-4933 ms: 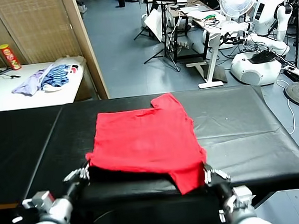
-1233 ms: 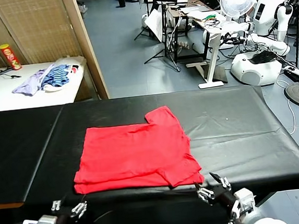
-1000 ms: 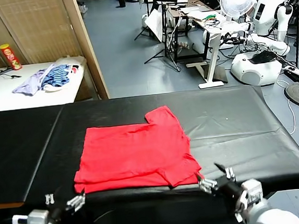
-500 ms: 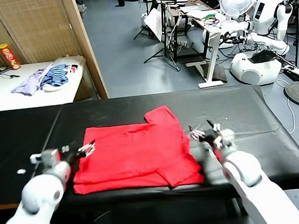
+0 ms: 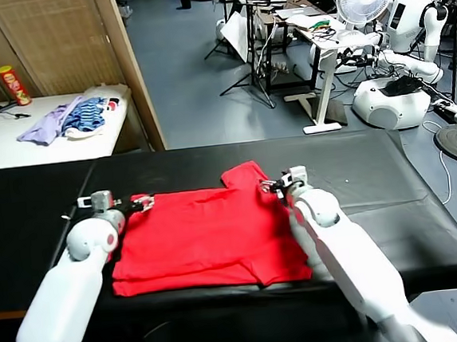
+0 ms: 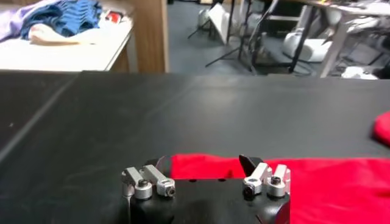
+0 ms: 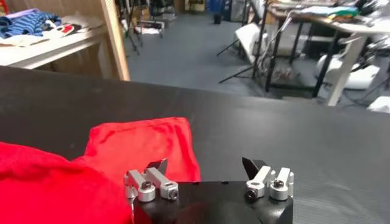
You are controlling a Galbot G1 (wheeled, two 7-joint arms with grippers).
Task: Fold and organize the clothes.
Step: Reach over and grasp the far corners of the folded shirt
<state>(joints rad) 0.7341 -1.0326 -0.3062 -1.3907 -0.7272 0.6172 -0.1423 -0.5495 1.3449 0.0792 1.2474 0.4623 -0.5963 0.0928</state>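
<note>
T-shirt: red T-shirt [image 5: 206, 237] lies mid-table, near edge doubled into a layered fold, one sleeve jutting at the far right.
Left gripper: left gripper [image 5: 139, 203] spread wide, holding nothing, at the far left corner.
Right gripper: right gripper [image 5: 271, 186] spread wide, holding nothing, by the sleeve.
Progress: likely one fold done; sleeve and further folds remain.
Table: black table [image 5: 374, 182].

Two arms in smooth white casing, rounded at the joints, with a grey disc on the left one. Left gripper [image 5: 142, 202] and right gripper [image 5: 271, 186]: black bodies, silver metal knuckles with dark screw heads, black pointed fingertips [image 6: 247, 162].
</note>
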